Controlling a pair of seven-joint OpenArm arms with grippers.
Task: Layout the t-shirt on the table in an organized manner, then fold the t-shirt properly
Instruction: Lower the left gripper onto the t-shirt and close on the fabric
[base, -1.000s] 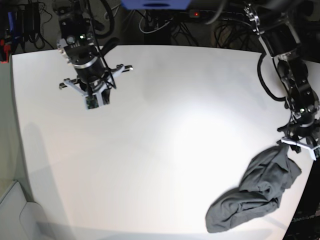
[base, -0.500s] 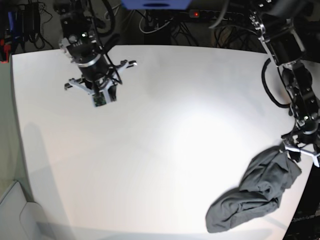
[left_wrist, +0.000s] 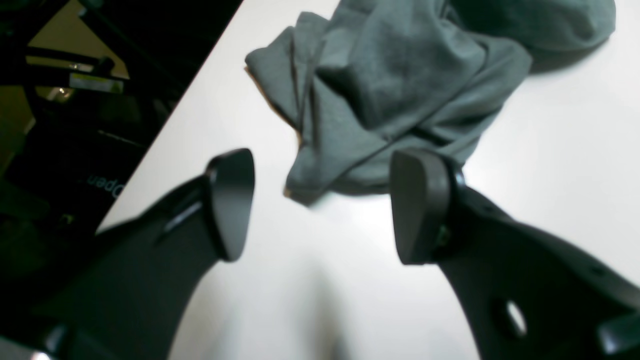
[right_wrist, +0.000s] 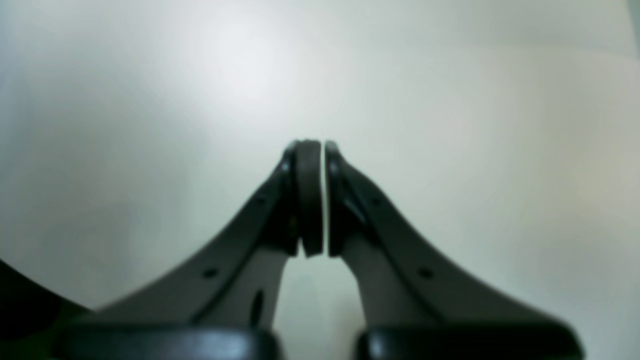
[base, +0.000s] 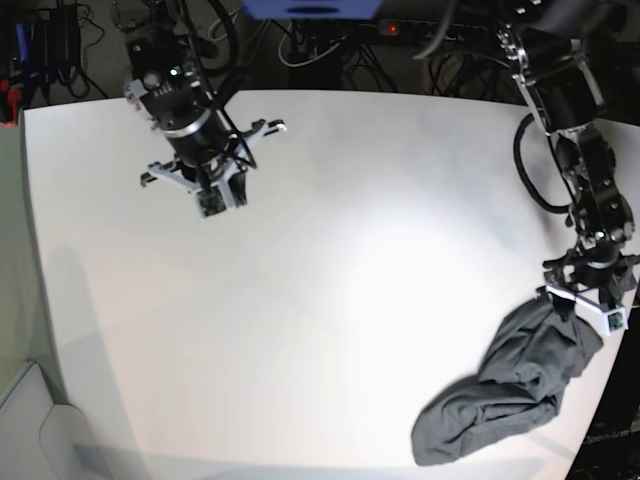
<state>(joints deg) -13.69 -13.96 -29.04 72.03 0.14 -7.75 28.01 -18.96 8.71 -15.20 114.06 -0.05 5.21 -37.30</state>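
The dark grey t-shirt (base: 510, 390) lies crumpled in a heap near the front right corner of the white table (base: 330, 280). My left gripper (base: 583, 303) hangs open just over the heap's far end. In the left wrist view its fingers (left_wrist: 230, 200) straddle a bunched corner of the t-shirt (left_wrist: 400, 75) from slightly above, with nothing pinched between them. My right gripper (base: 212, 200) hovers over the bare table at the far left. In the right wrist view the right gripper (right_wrist: 324, 195) is shut on nothing above the table (right_wrist: 150, 100).
The table's right edge (left_wrist: 200, 85) runs close beside the shirt, with a dark frame (left_wrist: 75, 150) below it. Cables and a power strip (base: 400, 30) lie behind the far edge. A pale surface (base: 25, 420) sits off the front left corner.
The right arm has barely moved over the table, staying shut. The left gripper has spread its jaws wider and shifted slightly at the shirt's far end.
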